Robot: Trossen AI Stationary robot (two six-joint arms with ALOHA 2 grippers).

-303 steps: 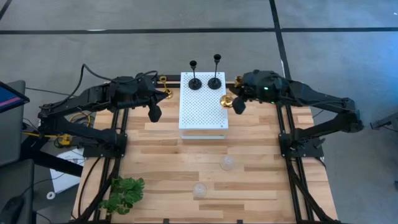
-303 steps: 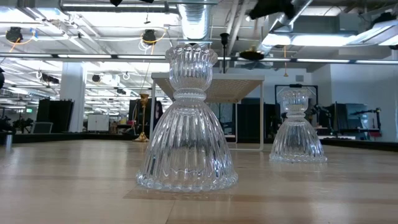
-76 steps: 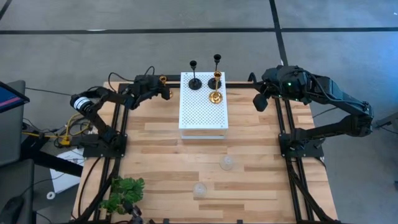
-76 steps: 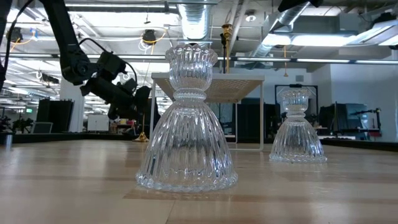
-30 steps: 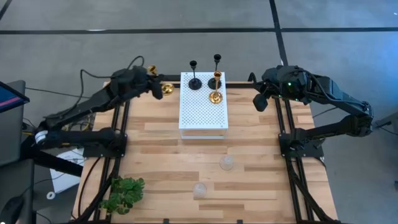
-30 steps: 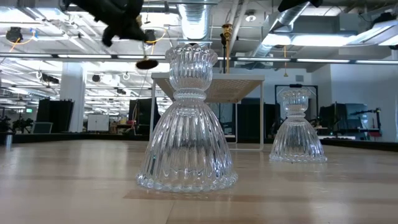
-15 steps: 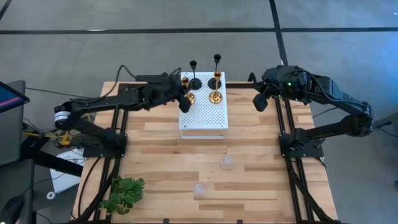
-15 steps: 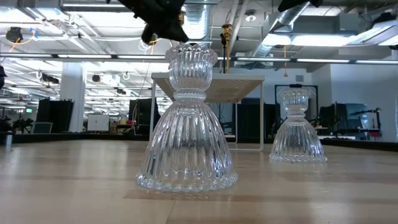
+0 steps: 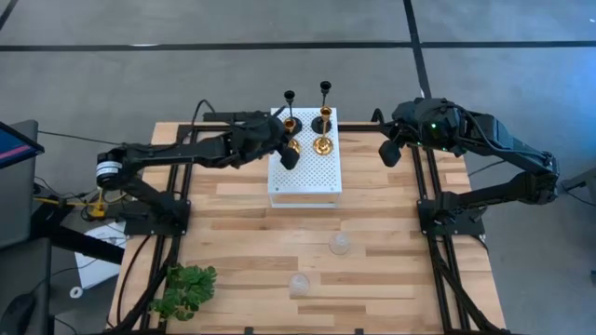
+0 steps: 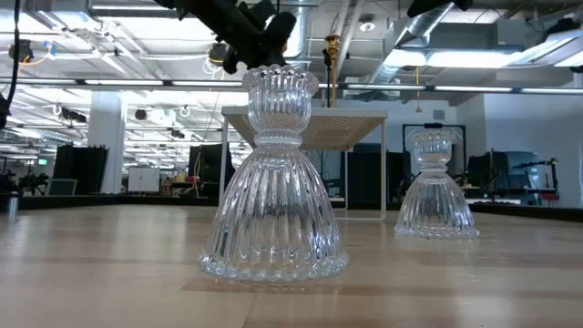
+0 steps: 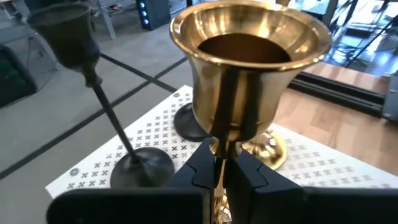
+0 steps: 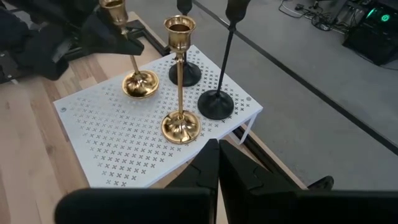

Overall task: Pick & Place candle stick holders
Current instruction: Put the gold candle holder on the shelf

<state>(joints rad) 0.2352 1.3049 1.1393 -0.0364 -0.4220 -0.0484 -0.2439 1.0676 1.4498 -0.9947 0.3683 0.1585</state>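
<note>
My left gripper (image 9: pixel 290 141) reaches over the white perforated board (image 9: pixel 305 172) and is shut on a gold candle stick holder (image 12: pixel 127 50). The second gold holder (image 9: pixel 322 140) stands on its base on the board beside it. Two black holders (image 9: pixel 291 119) (image 9: pixel 323 110) stand on the board's far end. Two clear glass holders (image 9: pixel 341 244) (image 9: pixel 298 282) stand on the wooden table nearer the front, and they fill the low view (image 10: pixel 273 182) (image 10: pixel 435 187). My right gripper (image 9: pixel 389 149) is shut and empty, off the board's right side. My left gripper pinches the gold holder's thin stem (image 11: pixel 219 149) between its two fingers, below the cup (image 11: pixel 249 56). The fingers come about level from the table's left and lie across the stem. The holder is slightly tilted, its round base (image 12: pixel 139 84) at the board's surface; whether it touches, I cannot tell.
A green leafy plant (image 9: pixel 186 290) lies at the table's near left corner. The board stands raised on legs at the far middle. Bare wood lies between the board and the glass holders. The arms' frames (image 9: pixel 177 200) (image 9: pixel 438 205) run along both table sides.
My left gripper has carried the gold holder from the table's far left edge toward the right, onto the white board. The holder is now next to the standing gold one and in front of the black ones. The gripper stays shut on it.
</note>
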